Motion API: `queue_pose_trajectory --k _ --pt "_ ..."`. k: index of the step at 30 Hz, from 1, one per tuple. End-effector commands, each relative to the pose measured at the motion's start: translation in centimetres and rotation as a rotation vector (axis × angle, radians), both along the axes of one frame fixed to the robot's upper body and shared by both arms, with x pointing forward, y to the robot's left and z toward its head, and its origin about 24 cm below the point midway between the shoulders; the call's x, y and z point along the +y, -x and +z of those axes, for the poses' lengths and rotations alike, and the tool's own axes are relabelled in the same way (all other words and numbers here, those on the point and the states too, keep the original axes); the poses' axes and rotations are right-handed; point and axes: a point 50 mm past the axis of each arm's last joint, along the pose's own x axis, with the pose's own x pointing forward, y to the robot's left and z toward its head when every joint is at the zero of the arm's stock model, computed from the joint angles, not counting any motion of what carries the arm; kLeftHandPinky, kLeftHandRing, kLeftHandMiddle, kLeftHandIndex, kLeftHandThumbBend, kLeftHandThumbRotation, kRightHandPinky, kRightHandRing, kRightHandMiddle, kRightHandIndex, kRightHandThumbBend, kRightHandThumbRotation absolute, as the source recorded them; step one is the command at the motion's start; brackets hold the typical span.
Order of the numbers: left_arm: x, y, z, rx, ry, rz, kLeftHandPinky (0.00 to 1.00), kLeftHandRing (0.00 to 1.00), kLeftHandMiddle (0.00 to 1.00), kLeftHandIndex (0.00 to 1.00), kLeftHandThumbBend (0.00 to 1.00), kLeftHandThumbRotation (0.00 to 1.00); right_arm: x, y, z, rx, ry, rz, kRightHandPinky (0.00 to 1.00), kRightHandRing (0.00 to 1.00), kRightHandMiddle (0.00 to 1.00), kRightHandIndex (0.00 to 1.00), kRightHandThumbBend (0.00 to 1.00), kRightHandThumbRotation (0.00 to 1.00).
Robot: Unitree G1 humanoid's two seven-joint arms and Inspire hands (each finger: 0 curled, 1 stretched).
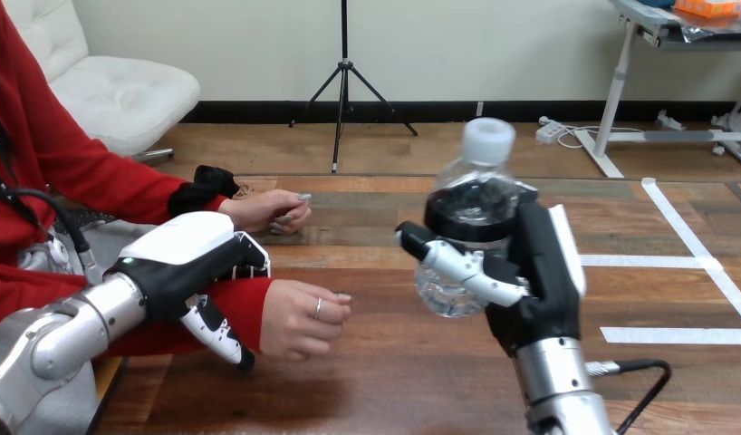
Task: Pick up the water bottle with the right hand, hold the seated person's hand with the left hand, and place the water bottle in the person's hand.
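Robot's right hand (539, 285) grips a clear plastic water bottle with a white cap (469, 181), held upright above the wooden table (394, 381). Left hand (190, 263) curls fingers and thumb round the red-sleeved wrist (247, 304) of the person's nearer hand (299, 317), well apart from the bottle.

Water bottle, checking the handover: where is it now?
Head view, right of centre: the water bottle is upright, gripped in the right hand, well right of the person's nearer hand.
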Motion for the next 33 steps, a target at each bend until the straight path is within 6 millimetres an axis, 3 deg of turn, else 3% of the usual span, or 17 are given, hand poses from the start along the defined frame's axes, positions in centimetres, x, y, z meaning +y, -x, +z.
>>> queue_pose_trajectory --k 1,33 --pt "-1.5 -1.0 3.9 -0.153 0.078 -0.065 0.24 0.3 0.36 0.39 0.98 0.0 2.4 -1.6 3.2 -0.157 -0.05 0.04 0.17 0.21 0.28 0.28 0.67 0.0" --pt "-4.4 -0.2 6.7 -0.219 0.15 -0.164 0.23 0.28 0.35 0.37 0.98 0.0 6.5 -2.1 3.4 -0.2 -0.099 0.107 0.18 0.23 0.28 0.3 0.73 0.0"
